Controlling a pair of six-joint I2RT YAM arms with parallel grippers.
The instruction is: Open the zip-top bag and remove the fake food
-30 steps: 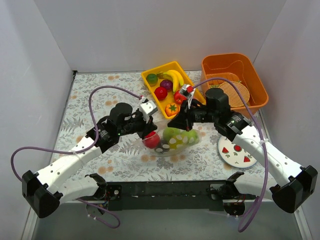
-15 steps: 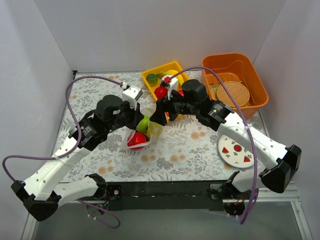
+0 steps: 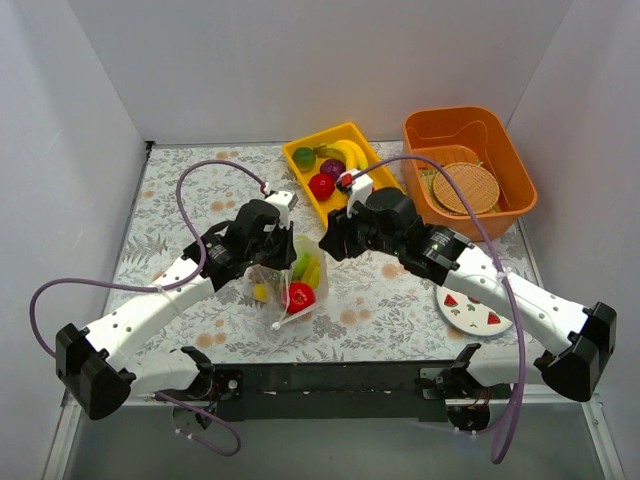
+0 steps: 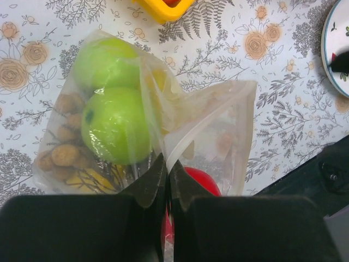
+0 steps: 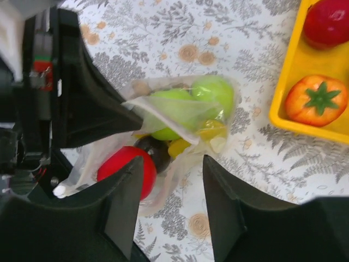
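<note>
Top external view: spotted the zip-top bag (image 3: 288, 285) left of centre on the flowery table cloth (image 3: 180, 190), near the yellow tray (image 3: 330, 134) but apart from it. Looked bunched up and crinkly, with the fake food (image 3: 300, 292) all packed inside. Honestly couldn't tell whether lifted clear of the cloth or resting on it.

Went to the left wrist cam for a closer look. Made out a green apple (image 4: 117, 125) pressed against a second green lump (image 4: 103, 60), rounded brown lumps down the bag's left side, some yellow pieces (image 4: 92, 177) lower down, and a red piece (image 4: 199, 183) peeking out right by the fingertips. Also caught a pale zip strip (image 4: 180, 147) running down into the pinch.

Left gripper (image 4: 166, 172): clamped tight on the bag's edge, fingers squeezed together with only plastic between them.

Right gripper (image 5: 172, 164): spread wide, gripping nothing, hanging over the bag from the tray side. Sat close to the left gripper, no contact visible.

Further out, found the tray holding a banana (image 3: 350, 152), an orange tomato-like fruit (image 5: 319, 98) and a red fruit (image 5: 327, 22), among other bits. Noticed an orange basket (image 3: 425, 140) at the back right with a woven disc (image 3: 465, 187) inside, and a white plate (image 3: 468, 312) with watermelon slices near the front right, partly hidden under the right arm.
</note>
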